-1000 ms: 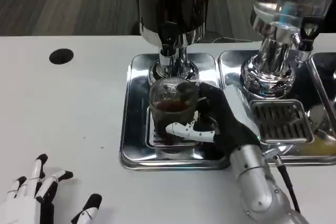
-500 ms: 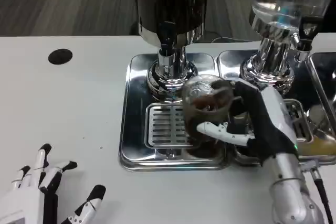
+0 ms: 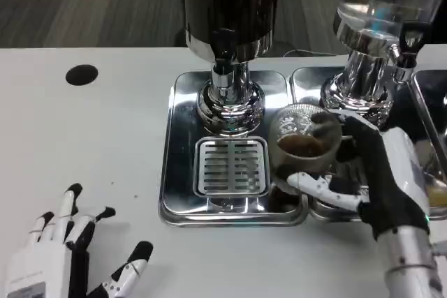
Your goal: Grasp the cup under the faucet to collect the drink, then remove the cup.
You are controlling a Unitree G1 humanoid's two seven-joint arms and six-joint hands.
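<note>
Cup (image 3: 305, 146) — right hand (image 3: 380, 179) fingers (image 3: 318, 185) around

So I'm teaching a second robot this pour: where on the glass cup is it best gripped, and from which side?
Around the mid-wall, from the cup's right side, as the right hand holds it now. The cup stands upright with dark drink inside, so a sideways wrap likely keeps the open rim level and clear.

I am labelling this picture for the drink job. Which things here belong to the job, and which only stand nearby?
Belong to the job:
- cup with dark drink
- right hand, holding the cup
- dark dispenser's faucet
- drip tray under it

Only nearby:
- left hand, open on the table
- clear dispenser
- black spot on the table
</note>
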